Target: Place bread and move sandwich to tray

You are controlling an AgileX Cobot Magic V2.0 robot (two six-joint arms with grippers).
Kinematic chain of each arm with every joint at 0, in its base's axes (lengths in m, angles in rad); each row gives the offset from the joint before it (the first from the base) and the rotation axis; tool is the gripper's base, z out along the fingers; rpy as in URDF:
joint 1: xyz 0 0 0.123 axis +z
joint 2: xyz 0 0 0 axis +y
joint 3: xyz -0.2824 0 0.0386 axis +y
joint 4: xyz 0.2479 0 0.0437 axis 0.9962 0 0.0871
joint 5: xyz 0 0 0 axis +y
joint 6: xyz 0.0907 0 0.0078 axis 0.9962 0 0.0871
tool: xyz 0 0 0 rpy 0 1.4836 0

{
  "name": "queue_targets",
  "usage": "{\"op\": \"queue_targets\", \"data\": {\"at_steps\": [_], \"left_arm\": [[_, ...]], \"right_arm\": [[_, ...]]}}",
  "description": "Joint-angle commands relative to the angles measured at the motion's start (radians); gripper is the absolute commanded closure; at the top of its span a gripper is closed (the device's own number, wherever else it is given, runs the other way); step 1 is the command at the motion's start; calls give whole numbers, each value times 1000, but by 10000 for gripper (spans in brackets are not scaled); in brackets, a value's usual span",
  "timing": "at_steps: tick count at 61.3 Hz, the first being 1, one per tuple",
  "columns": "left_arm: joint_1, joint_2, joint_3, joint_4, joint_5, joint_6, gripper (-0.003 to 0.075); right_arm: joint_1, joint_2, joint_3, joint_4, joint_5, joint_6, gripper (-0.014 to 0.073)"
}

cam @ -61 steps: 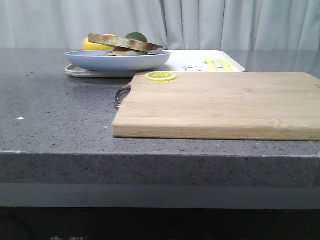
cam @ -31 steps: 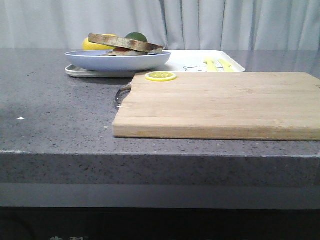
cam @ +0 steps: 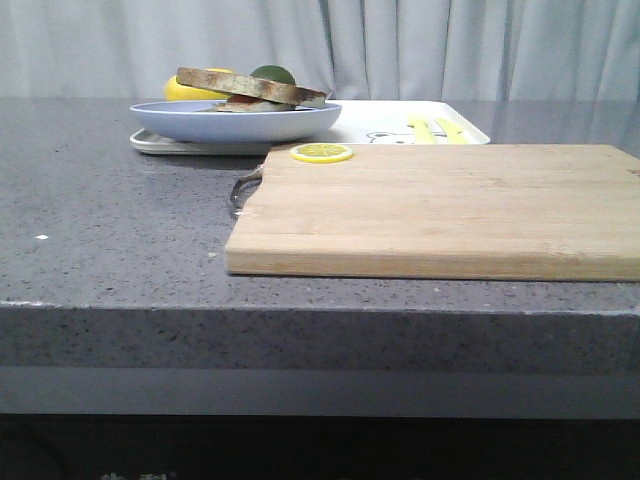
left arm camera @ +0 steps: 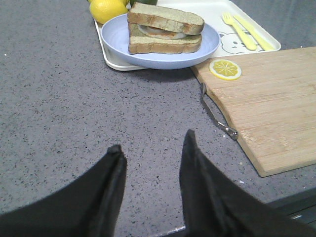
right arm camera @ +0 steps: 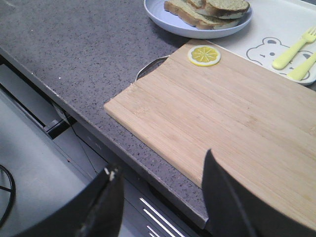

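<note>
The bread point(left arm camera: 165, 17), a thick greenish-tan slice with brown crust, lies on top of the sandwich point(left arm camera: 163, 43), covering the egg layer point(left arm camera: 160, 32). The stack rests on the pale blue plate point(left arm camera: 114, 37), which stands on the left end of the white tray point(left arm camera: 217, 19). The stack also shows in the front view point(cam: 250, 86) and the right wrist view point(right arm camera: 217, 7). My left gripper point(left arm camera: 153, 141) is open and empty over bare grey counter, well short of the plate. My right gripper point(right arm camera: 159, 162) is open and empty at the counter's front edge, by the cutting board. Neither gripper shows in the front view.
A wooden cutting board point(cam: 440, 205) with a metal handle point(left arm camera: 215, 111) lies in front of the tray, a lemon slice point(cam: 321, 152) at its far left corner. Yellow cutlery point(left arm camera: 242, 29) lies on the tray. A whole lemon point(left arm camera: 108, 9) and a green fruit point(cam: 272, 74) sit behind the plate.
</note>
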Motion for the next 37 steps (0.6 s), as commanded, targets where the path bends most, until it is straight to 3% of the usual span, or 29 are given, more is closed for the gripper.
{"op": "queue_targets", "data": {"at_steps": [1, 12, 22, 30, 37], "left_arm": [[-8, -33, -12, 4, -66, 3, 447], [-8, -40, -10, 125, -53, -3, 447], [-7, -40, -10, 224, -59, -110, 447], [-7, -40, -10, 237, -59, -118, 447], [-7, -40, -10, 237, -59, -118, 470]], "right_arm": [[-4, 0, -23, 15, -65, -3, 199], [-4, 0, -22, 15, -65, -3, 199], [-4, 0, -22, 15, -65, -3, 199], [-4, 0, -22, 15, -65, -3, 202], [-4, 0, -22, 15, -65, -3, 289]]}}
